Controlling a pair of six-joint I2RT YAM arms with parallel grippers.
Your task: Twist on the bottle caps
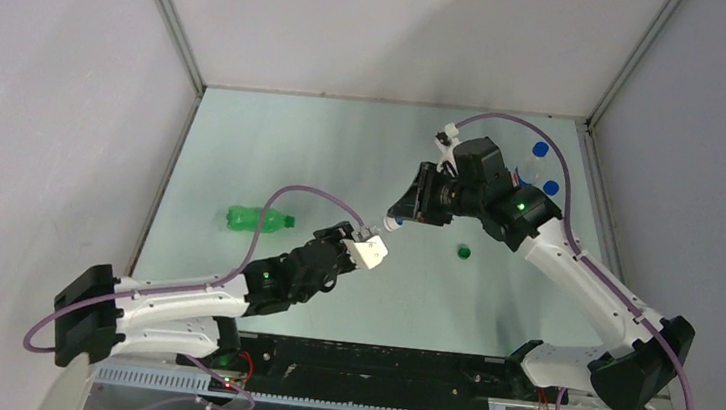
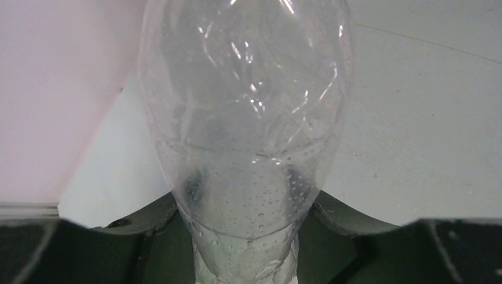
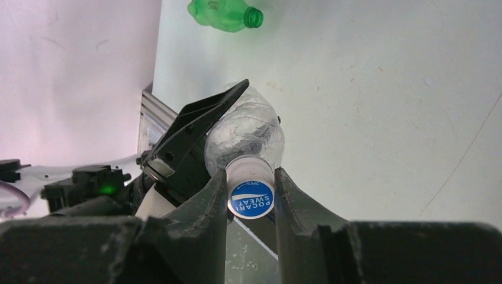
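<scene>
My left gripper (image 1: pixel 363 243) is shut on the clear colourless bottle (image 2: pixel 245 118) and holds it off the table, neck toward the right arm. In the left wrist view its jaws press both sides of the bottle's narrow lower part. My right gripper (image 3: pixel 251 204) is shut on the white cap (image 3: pixel 251 192), which has a blue printed top and sits on that bottle's neck (image 3: pixel 245 133). The translucent green bottle (image 1: pixel 259 219) lies uncapped on its side on the table at the left and also shows in the right wrist view (image 3: pixel 228 15). The dark green cap (image 1: pixel 463 250) lies on the table below the right gripper (image 1: pixel 400 219).
Two blue-capped clear bottles (image 1: pixel 540 150) (image 1: pixel 550 188) stand at the back right, close behind the right arm. Grey walls enclose the table on the left, back and right. A purple cable loops over each arm.
</scene>
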